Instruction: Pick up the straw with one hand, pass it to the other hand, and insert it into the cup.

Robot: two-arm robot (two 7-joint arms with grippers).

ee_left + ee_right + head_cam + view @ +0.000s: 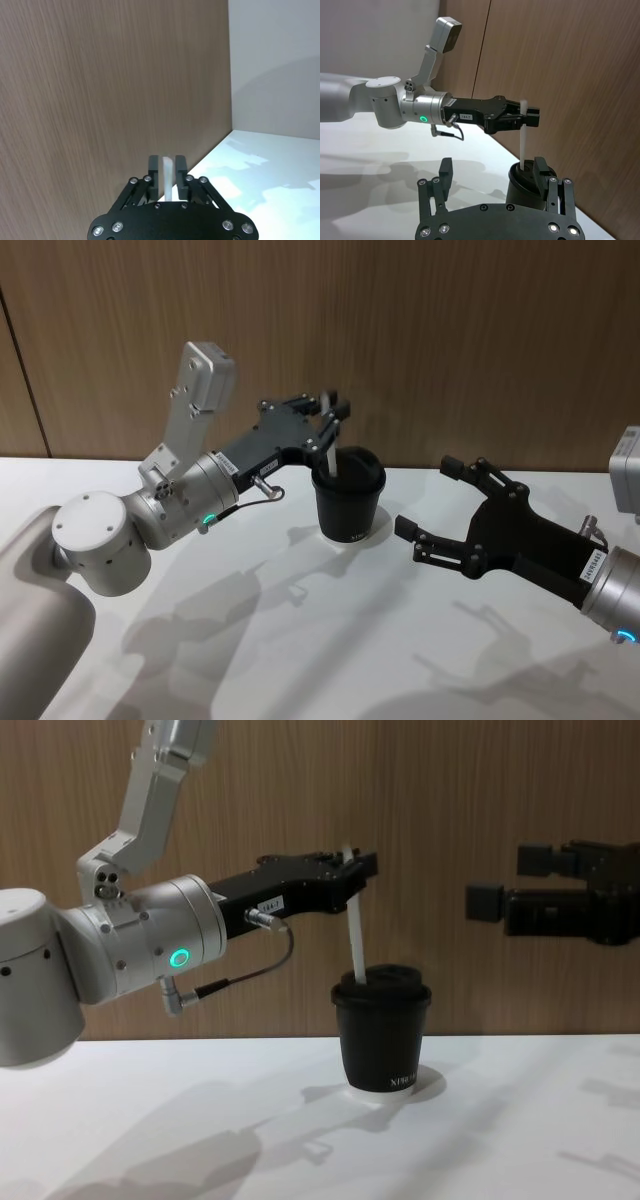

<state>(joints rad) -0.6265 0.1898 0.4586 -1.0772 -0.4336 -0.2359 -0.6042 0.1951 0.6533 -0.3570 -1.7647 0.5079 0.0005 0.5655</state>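
The black lidded cup (pixel 348 502) (pixel 381 1040) (pixel 522 185) stands upright on the white table. The white straw (pixel 331 455) (pixel 354 935) (pixel 523 135) (pixel 167 175) slants slightly above it, its lower end in the lid. My left gripper (pixel 333 415) (pixel 352 870) (pixel 524 116) (pixel 167 165), with its silver wrist and green ring, is opening around the straw's top, just above the cup. To the right of the cup, my right gripper (pixel 428 497) (pixel 505 880) (pixel 492 170) hovers open above the table, holding nothing.
A wood-panelled wall (pixel 480 340) stands close behind the cup. The white table (pixel 330 640) stretches in front of the cup and to both sides, marked by the arms' shadows.
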